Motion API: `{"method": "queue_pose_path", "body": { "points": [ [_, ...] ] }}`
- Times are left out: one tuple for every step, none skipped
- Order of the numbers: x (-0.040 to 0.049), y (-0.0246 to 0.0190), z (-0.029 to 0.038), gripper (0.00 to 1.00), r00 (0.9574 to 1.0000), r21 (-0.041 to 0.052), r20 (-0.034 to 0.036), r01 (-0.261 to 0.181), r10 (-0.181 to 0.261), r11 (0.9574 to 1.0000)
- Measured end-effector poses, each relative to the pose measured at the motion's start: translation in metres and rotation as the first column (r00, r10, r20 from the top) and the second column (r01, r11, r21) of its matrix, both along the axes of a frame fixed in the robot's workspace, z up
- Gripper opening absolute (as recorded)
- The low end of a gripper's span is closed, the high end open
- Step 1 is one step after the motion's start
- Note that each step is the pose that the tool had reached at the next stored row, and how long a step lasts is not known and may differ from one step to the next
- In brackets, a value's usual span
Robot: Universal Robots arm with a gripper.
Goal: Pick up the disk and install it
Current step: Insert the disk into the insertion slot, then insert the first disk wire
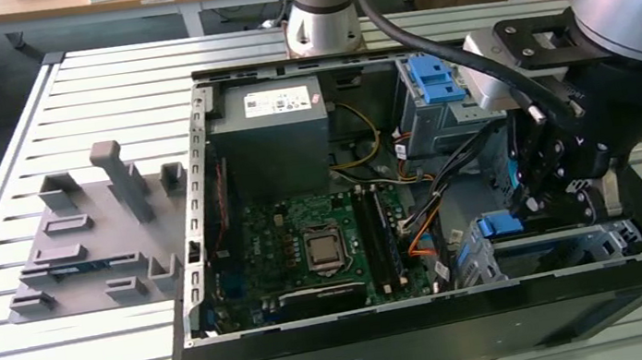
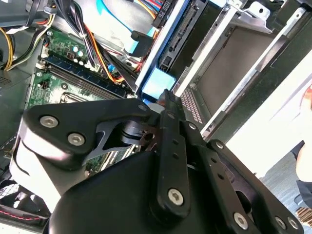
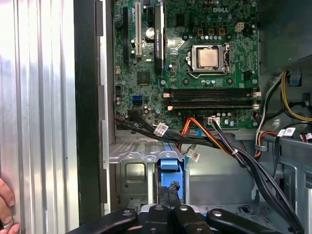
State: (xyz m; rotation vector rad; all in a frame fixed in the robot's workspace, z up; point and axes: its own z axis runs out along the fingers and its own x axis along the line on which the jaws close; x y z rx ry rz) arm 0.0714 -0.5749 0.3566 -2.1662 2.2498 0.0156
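At the front corner of the open computer case (image 1: pixel 441 336), toward the exterior view's right, my gripper (image 1: pixel 545 209) reaches down into the lower drive cage (image 1: pixel 590 242). There the disk (image 1: pixel 502 224) stands on edge between the cage walls, just beside the motherboard (image 1: pixel 318 246). In both wrist views the jaws are drawn almost together. They appear pinched on the blue-railed end of the disk (image 3: pixel 170 163), with the gripper (image 3: pixel 169 192) directly over it. The black linkage covers the contact itself, so I judge this to be a hold but cannot confirm it. I expect the disk (image 2: pixel 158 83) to handle as a rigid metal block: dense for its size, unyielding, smooth enough to slip, and intolerant of knocks. Its plastic rails probably flex, so the sound grip is across the metal body near the middle of the exposed edge, not on the rails. The label and most of the body are hidden inside the cage. I cannot tell how deeply the disk is seated or whether its rails have caught. A bundle of cables (image 3: pixel 214 139) crosses close to the bay. In the first wrist view a person's hand (image 3: pixel 6 207), cut off by the frame, rests on the slatted table (image 3: pixel 39 97) beside the case.
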Motion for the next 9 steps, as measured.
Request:
{"method": "queue_pose_path", "body": {
  "points": [
    [0.0, 0.0, 0.0, 0.11, 1.0, -0.0002, 0.0, 0.0, 0.0, 1.0],
    [0.0, 0.0, 0.0, 0.11, 1.0, -0.0003, 0.0, 0.0, 0.0, 1.0],
    [0.0, 0.0, 0.0, 0.11, 1.0, -0.0005, 0.0, 0.0, 0.0, 1.0],
    [0.0, 0.0, -0.0001, 0.11, 1.0, -0.0004, 0.0, 0.0, 0.0, 1.0],
    [0.0, 0.0, -0.0001, 0.11, 1.0, -0.0006, 0.0, 0.0, 0.0, 1.0],
    [0.0, 0.0, -0.0001, 0.11, 1.0, -0.0024, 0.0, 0.0, 0.0, 1.0],
    [0.0, 0.0, -0.0001, 0.11, 1.0, -0.0041, 0.0, 0.0, 0.0, 1.0],
    [0.0, 0.0, -0.0001, 0.11, 1.0, -0.0043, 0.0, 0.0, 0.0, 1.0],
    [0.0, 0.0, -0.0001, 0.11, 1.0, -0.0044, 0.0, 0.0, 0.0, 1.0]
  ]
}}
